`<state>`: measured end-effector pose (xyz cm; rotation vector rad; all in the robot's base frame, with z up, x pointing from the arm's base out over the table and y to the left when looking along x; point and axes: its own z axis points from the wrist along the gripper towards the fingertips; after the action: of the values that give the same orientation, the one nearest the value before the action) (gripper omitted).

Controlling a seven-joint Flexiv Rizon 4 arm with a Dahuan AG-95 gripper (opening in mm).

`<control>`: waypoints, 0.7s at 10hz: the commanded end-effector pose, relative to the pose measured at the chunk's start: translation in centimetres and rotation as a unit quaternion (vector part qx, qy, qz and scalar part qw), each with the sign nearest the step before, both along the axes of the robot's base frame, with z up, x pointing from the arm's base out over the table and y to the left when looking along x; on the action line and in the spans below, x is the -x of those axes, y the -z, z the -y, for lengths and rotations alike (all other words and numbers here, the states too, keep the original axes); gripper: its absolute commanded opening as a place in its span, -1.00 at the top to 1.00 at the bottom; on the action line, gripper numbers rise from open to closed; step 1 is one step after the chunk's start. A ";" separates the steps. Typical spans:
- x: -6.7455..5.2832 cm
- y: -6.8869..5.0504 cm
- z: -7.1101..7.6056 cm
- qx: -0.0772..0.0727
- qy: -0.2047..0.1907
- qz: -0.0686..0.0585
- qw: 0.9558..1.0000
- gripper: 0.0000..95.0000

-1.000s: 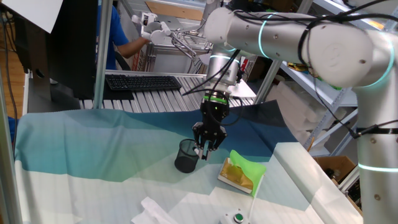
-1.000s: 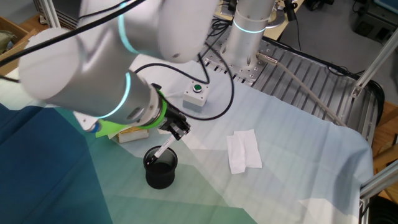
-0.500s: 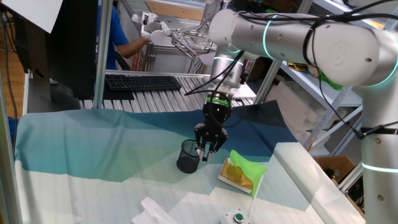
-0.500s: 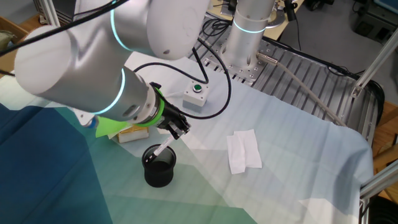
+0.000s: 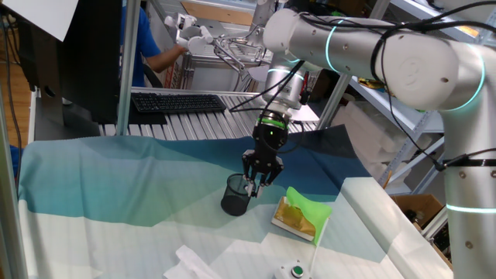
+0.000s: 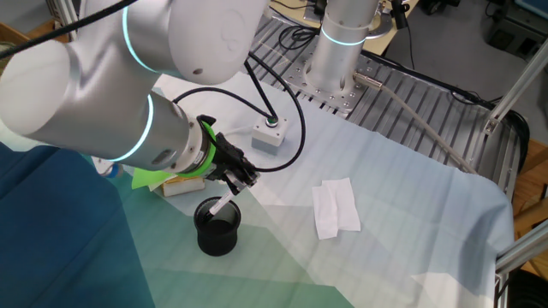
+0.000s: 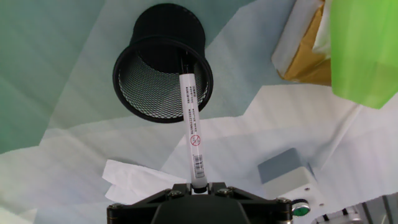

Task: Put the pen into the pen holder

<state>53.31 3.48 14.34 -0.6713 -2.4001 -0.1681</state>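
The short, thick white pen with printed markings is pointing down toward the small black wire-mesh cylindrical pen holder, its dark lower end sitting just inside the holder's solid rim on the right side of the opening in the hand view. From the other fixed view the pen is tilting, its lower tip dipping into the holder's mouth. The holder is standing upright on the worktop, mouth up.
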 end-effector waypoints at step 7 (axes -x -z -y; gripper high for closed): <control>-0.5 -4.7 -1.0 0.015 0.000 0.030 0.999 0.20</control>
<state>54.27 4.42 19.40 -0.7906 -2.3611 -0.1065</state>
